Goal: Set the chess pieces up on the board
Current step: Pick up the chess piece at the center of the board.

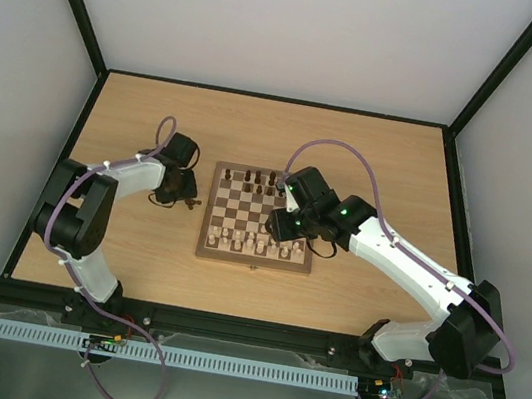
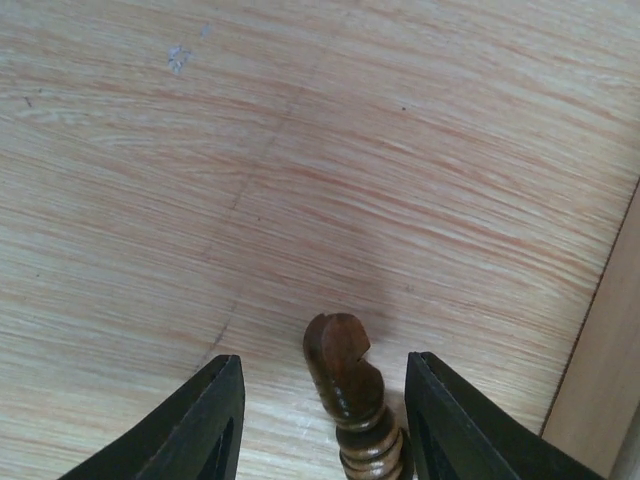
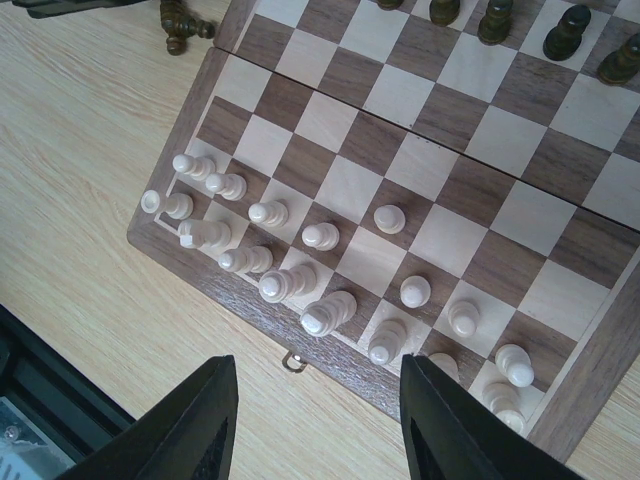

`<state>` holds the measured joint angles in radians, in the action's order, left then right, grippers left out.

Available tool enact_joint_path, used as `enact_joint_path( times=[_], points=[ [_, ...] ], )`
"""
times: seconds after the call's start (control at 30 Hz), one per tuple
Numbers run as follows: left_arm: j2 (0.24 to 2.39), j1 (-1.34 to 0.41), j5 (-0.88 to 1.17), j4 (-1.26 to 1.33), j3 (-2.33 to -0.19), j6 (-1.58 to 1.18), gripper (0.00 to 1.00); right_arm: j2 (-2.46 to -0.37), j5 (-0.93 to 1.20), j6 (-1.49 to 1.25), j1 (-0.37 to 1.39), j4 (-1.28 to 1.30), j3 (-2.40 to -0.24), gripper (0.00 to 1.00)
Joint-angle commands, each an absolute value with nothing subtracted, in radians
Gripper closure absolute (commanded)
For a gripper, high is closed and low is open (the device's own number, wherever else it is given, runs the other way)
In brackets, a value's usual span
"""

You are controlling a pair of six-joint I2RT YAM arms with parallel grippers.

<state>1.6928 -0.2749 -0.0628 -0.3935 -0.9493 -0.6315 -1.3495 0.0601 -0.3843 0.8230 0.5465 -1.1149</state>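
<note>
While looking at one of the chess pieces [image 2: 345, 395], finding it between the fingers of the left gripper [image 2: 323, 356], over the surface [image 2: 300, 150], notched head pointing forward. Finding it just beside one finger [image 2: 455, 420] and clearly apart from the other: jaws half wide, not squeezing. Seeing more dark ones standing on the far rows of the board [image 3: 192, 110], some lying off it near the middle of its left edge. Seeing the right gripper [image 3: 318, 360] hovering with parted, empty fingers over the pale chessmen [image 3: 320, 235] on the near rows.
</note>
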Motion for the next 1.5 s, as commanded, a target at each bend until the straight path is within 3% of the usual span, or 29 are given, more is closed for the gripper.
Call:
enact_joint_path(
  times=[0.0, 0.23, 0.7, 1.03, 1.47],
  points=[
    [1.708, -0.261, -0.035, -0.341, -0.946, -0.645, 0.55, -1.355, 0.071, -0.374, 0.821, 0.551, -1.104, 0.54],
    [1.727, -0.249, -0.019, -0.319, -0.955, -0.652, 0.63, -1.355, 0.071, -0.374, 0.821, 0.552, -1.103, 0.55],
    [1.732, -0.240, -0.001, -0.297, -0.942, -0.646, 0.97, -1.355, 0.072, -0.373, 0.821, 0.550, -1.100, 0.55],
    [1.475, -0.241, 0.002, -0.273, -0.818, -0.650, 0.98, -1.403, 0.105, -0.373, 0.821, 0.552, -1.120, 0.55],
    [1.196, -0.240, 0.138, -0.290, -0.735, -0.637, 0.98, -1.457, 0.299, -0.421, 0.824, 0.466, -1.168, 0.55]
  ],
)
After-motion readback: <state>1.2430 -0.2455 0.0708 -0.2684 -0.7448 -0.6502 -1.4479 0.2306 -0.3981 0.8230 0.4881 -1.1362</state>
